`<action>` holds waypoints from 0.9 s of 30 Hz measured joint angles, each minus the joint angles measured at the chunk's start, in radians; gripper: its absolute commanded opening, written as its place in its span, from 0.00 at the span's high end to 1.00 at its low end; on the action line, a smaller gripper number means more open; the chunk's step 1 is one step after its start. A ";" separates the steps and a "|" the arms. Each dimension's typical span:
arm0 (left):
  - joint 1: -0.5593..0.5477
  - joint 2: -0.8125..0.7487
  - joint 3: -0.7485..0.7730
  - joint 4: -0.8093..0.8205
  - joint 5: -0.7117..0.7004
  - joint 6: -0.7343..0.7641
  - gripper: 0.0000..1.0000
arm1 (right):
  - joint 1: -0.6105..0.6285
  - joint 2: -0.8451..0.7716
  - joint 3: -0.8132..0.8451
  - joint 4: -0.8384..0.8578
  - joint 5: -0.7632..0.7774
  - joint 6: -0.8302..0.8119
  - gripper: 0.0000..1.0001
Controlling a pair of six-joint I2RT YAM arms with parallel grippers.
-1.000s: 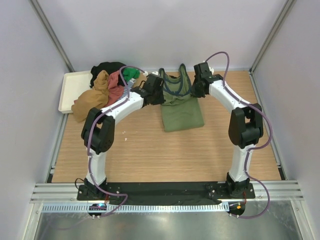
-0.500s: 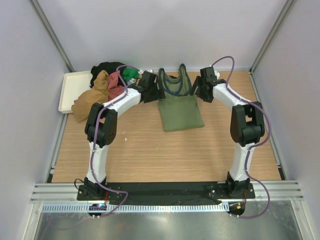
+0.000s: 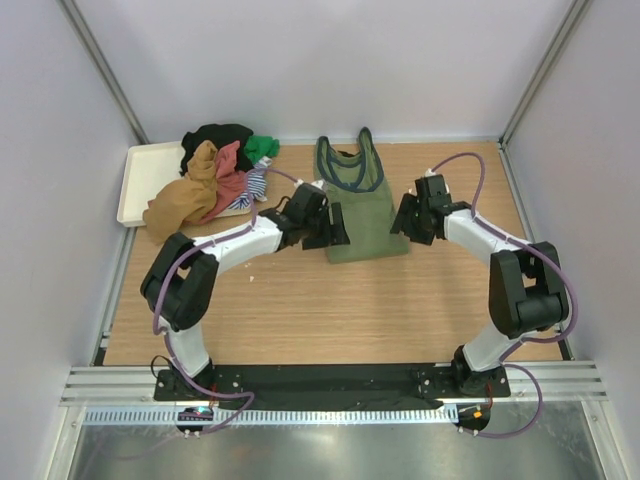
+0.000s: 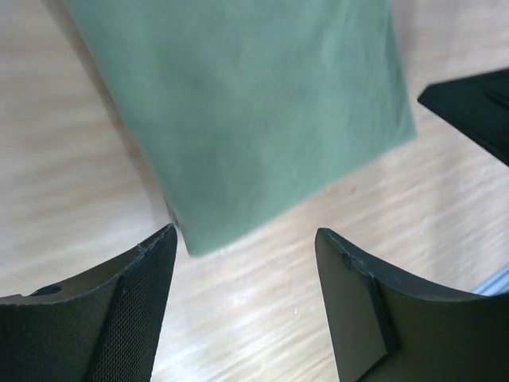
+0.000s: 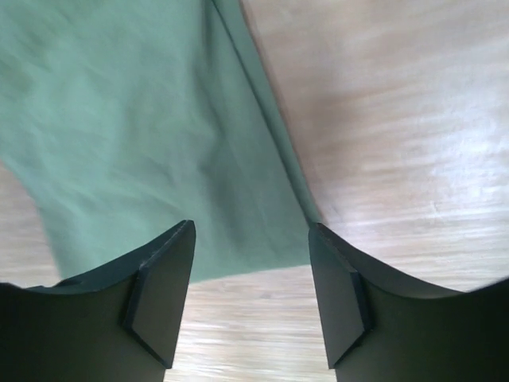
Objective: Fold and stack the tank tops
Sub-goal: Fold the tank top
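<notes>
— What do we have on the table point(image 3: 330, 310)?
— We see the olive green tank top point(image 3: 357, 210) lying flat on pale wood grain. It is soft matte cloth, with navy-trimmed straps toward the far wall and a straight hem nearest our bases.
— And our grippers?
— The left gripper point(image 4: 242, 255) hangs over the hem's left corner and the right gripper point(image 5: 250, 239) over its right corner. Both have their jaws spread and hold nothing.
— What lies around it?
— Wood runs from the hem to our bases. At far left, a crumpled pile point(image 3: 200, 190) of tops spills off the cream tray point(image 3: 140, 172). Plain walls point(image 3: 330, 60) close three sides.

Overhead view, wrist views close, sharing tank top point(image 3: 363, 210)
</notes>
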 measured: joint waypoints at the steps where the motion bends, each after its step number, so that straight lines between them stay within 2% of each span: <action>1: -0.014 -0.008 -0.034 0.014 0.007 -0.013 0.31 | 0.000 0.002 -0.031 0.007 -0.005 -0.005 0.40; 3: -0.027 -0.012 -0.088 0.034 0.015 -0.031 0.32 | 0.000 0.002 -0.070 0.007 -0.013 -0.012 0.41; 6: -0.029 -0.010 -0.135 0.038 0.016 -0.052 0.36 | 0.000 0.011 -0.102 0.010 -0.023 -0.016 0.48; 7: -0.029 -0.006 -0.138 0.039 0.016 -0.056 0.40 | 0.000 0.018 -0.103 0.014 -0.024 -0.017 0.59; 8: -0.029 -0.002 -0.138 0.043 0.017 -0.061 0.42 | 0.000 0.025 -0.103 0.020 -0.024 -0.018 0.62; 9: -0.029 0.003 -0.138 0.055 0.018 -0.064 0.45 | 0.000 0.029 -0.103 0.024 -0.023 -0.018 0.70; 10: -0.029 0.006 -0.138 0.064 0.019 -0.067 0.51 | 0.000 0.033 -0.104 0.028 -0.022 -0.018 0.73; 14: -0.029 0.025 -0.139 0.093 0.024 -0.078 0.54 | 0.000 0.035 -0.127 0.056 -0.019 -0.014 0.77; 18: -0.029 0.030 -0.148 0.106 0.025 -0.082 0.62 | 0.000 0.033 -0.165 0.081 -0.020 -0.011 0.89; 21: -0.030 0.030 -0.158 0.113 0.027 -0.088 0.79 | 0.000 0.031 -0.175 0.095 -0.021 -0.010 0.96; 22: -0.030 0.030 -0.163 0.116 0.027 -0.088 0.89 | 0.000 0.027 -0.181 0.101 -0.022 -0.010 0.99; 24: -0.029 0.030 -0.179 0.125 0.026 -0.095 0.99 | 0.000 0.014 -0.199 0.114 -0.025 -0.008 0.99; 27: -0.030 0.028 -0.216 0.138 0.024 -0.099 1.00 | 0.000 -0.031 -0.249 0.125 -0.037 -0.003 0.99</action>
